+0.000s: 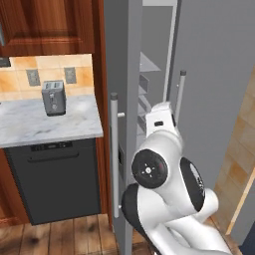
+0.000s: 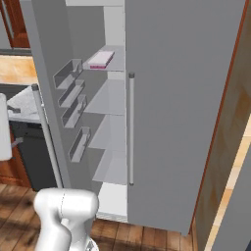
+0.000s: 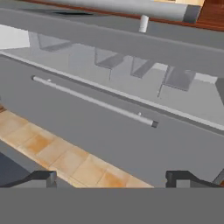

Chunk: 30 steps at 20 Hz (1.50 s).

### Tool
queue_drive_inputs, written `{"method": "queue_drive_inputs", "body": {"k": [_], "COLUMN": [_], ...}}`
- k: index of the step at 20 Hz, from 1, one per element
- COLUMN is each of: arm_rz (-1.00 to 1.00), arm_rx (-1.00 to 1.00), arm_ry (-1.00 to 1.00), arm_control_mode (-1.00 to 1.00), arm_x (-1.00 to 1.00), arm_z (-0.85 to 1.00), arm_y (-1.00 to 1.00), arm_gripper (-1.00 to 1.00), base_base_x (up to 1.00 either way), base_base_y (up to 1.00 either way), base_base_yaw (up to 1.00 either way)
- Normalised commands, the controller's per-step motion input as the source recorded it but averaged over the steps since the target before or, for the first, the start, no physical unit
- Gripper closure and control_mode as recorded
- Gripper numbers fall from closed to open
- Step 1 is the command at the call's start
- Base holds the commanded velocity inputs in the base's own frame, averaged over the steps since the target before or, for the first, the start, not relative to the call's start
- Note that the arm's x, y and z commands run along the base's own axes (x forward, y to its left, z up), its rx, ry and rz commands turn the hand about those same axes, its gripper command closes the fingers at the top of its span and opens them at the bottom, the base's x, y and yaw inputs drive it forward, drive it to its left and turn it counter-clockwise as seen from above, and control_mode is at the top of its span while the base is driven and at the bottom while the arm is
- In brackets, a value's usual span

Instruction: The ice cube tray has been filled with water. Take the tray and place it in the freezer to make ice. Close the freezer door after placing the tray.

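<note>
Your gripper (image 3: pixel 111 178) is spread wide with nothing between its tips; in the hand view they sit far apart at the bottom, looking across the closed right-hand door (image 3: pixel 100 131) and its bar handle (image 3: pixel 94 101) toward the open compartment beyond.

Nearest you, the arm (image 1: pixel 167 174) is folded up close in front of the fridge. Just past it stands the freezer door (image 1: pixel 122 99), swung out toward you with its long silver handle (image 1: pixel 114 154) on the outer face and the shelf bins (image 2: pixel 73 105) on the inner face. Behind that, the freezer (image 2: pixel 110 112) is open, pale shelves stacked top to bottom. The ice cube tray (image 2: pixel 100 60) lies flat on an upper shelf, well inside, touching nothing but the shelf.

Judgement: placement looks done; the step in hand is closing the door. Get the hand to the outer face of the door, near the free edge, and push with the flat of the fingers in an arc about the hinge. Mind the elbow; it sits close to the door.

Off to the far left, a toaster (image 1: pixel 54 97) stands on the counter (image 1: pixel 50 124) above the dishwasher (image 1: pixel 55 179); leave that area alone.
</note>
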Motion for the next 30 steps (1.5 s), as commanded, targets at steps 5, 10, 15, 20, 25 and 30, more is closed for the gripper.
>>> {"method": "queue_drive_inputs", "body": {"k": [5, 10, 15, 20, 25, 30], "arm_rz": [0.07, 0.09, 0.05, 0.02, 0.01, 0.00], "arm_rx": [-0.22, -0.29, -0.38, -0.45, -0.44, -0.42], "arm_ry": [0.15, 0.22, 0.21, 0.16, 0.36, 0.39], "arm_control_mode": [-1.00, -1.00, -1.00, -1.00, -1.00, -1.00], "arm_x": [-0.01, 0.00, -0.13, -0.04, 0.01, 0.19], "arm_z": [0.00, -0.02, -0.24, -0.49, -0.42, -0.39], "arm_y": [0.25, 0.00, 0.00, 0.19, 0.27, 0.29], "arm_gripper": [-1.00, -1.00, -1.00, -1.00, -1.00, -1.00], "base_base_x": [0.00, 0.00, 0.00, 0.00, 0.00, 0.00], "base_base_y": [0.00, 0.00, 0.00, 0.00, 0.00, 0.00], "base_base_yaw": [0.00, 0.00, 0.00, 0.00, 0.00, 0.00]}}
